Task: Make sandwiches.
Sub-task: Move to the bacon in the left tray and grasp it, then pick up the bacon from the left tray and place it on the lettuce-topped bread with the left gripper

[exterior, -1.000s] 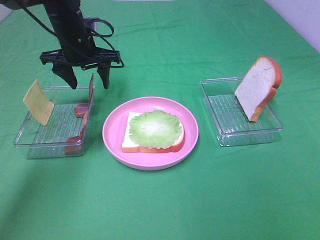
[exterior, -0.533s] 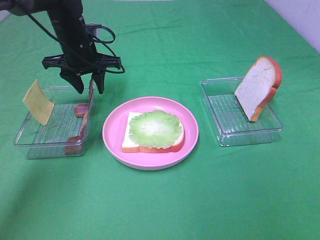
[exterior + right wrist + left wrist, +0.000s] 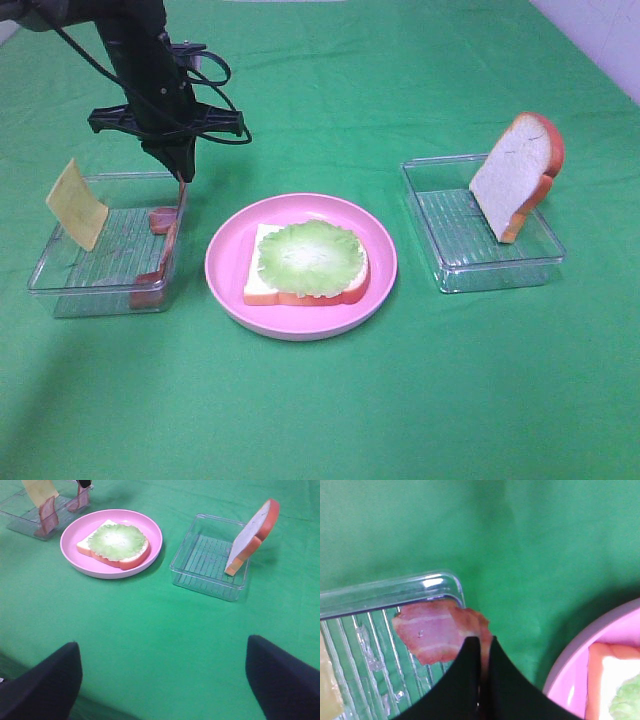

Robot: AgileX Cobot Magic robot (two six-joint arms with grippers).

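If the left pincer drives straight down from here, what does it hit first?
The left pincer is shut on the bacon strip; straight down it would press that strip into the clear tray, probably its wall nearest the plate, though depth is unclear.

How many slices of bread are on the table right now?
2. One bread slice lies flat on the pink plate under the lettuce leaf; the second slice leans on edge in the clear tray on the right. No others show.

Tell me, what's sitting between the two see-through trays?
The pink plate sits there, holding a bread slice topped with lettuce. The exterior high view shows it.
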